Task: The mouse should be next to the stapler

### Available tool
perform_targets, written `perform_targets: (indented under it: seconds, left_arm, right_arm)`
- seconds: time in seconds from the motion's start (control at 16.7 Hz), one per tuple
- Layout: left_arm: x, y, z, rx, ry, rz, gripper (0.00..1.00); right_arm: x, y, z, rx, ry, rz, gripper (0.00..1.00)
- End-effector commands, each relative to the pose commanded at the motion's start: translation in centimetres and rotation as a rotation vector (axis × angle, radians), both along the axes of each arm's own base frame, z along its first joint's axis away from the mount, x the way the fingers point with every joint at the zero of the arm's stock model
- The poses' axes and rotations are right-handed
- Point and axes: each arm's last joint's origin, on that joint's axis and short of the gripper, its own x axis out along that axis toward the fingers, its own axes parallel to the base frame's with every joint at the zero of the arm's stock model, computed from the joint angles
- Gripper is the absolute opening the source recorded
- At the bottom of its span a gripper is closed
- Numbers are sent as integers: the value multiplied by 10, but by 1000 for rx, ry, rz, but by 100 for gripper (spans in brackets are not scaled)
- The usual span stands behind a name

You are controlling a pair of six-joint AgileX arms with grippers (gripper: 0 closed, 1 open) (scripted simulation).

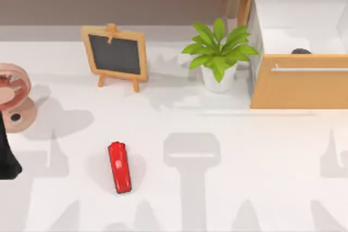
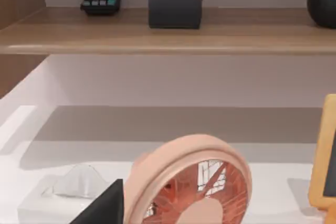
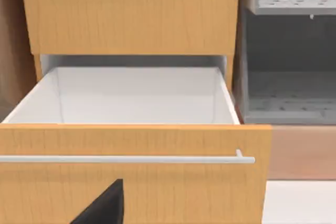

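Nearest the overhead camera: the red stapler (image 1: 119,167), lying on the white table (image 1: 244,188) left of centre, long axis running almost front to back. Nothing touches it.

The mouse (image 1: 301,51): just a dark rounded sliver peeking over the front panel of the open drawer (image 1: 299,82) at the table's right rear. The rest of its body is hidden behind that panel. Well apart from the stapler.

My left arm (image 1: 7,153): a black shape cut off by the top view's left edge, beside the pink fan (image 1: 13,96). From the left wrist view, a dark wedge (image 2: 102,208) of my own hardware sits at the frame edge in front of the fan; I cannot tell how my left fingers are set or whether they have hold of anything.

Right wrist view: looks onto the wooden drawer front with its pale bar handle (image 3: 126,159) and into the white interior; the mouse is hidden by the front panel from this angle. A dark wedge (image 3: 102,205) again; the state of my right gripper I cannot tell.

Behind: small chalkboard easel (image 1: 115,55), potted plant (image 1: 218,52).
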Motion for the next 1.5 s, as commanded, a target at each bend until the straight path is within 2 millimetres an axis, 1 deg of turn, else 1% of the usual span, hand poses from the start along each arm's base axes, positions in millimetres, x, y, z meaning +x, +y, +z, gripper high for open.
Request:
perform_targets:
  seconds: [0.18,0.36,0.54,0.66,0.78,0.9,1.02,1.14,1.26,1.38,1.5]
  left_arm:
    - [0,0,0,0,0,0,100]
    - [0,0,0,0,0,0,100]
    - [0,0,0,0,0,0,100]
    - [0,0,0,0,0,0,100]
    - [0,0,0,0,0,0,100]
    - [0,0,0,0,0,0,100]
    - [0,0,0,0,0,0,100]
    - [0,0,0,0,0,0,100]
    - [0,0,0,0,0,0,100]
    - [0,0,0,0,0,0,100]
    - [0,0,0,0,0,0,100]
  right_arm:
    - [0,0,0,1,10,-5,100]
    - [2,-2,7,12,108,-31,100]
    - [10,-1,26,29,274,-31,100]
    - [22,1,49,38,388,-15,100]
    - [44,4,78,42,482,4,100]
    - [73,8,107,36,548,22,100]
    - [103,13,128,22,607,40,100]
    - [130,20,139,2,678,64,100]
    - [153,28,143,-17,755,88,100]
    - [178,34,143,-30,836,97,100]
    - [209,38,140,-28,918,90,100]
